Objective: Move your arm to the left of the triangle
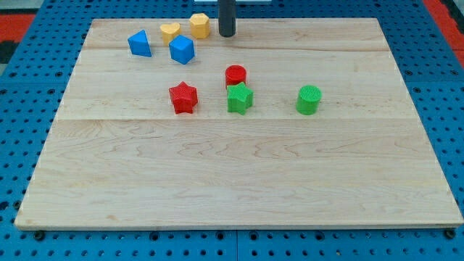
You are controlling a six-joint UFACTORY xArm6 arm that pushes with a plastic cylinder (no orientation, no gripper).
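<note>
The blue triangle (139, 43) lies near the board's top left. My tip (228, 34) stands at the view's top, just right of the yellow hexagon (199, 25) and well to the right of the triangle. A yellow heart (170, 31) and a blue cube (182, 50) lie between the triangle and my tip.
A red cylinder (235, 75), a green star (239, 98), a red star (183, 98) and a green cylinder (309, 100) lie mid-board. The wooden board (239, 181) sits on a blue pegboard surface (22, 87).
</note>
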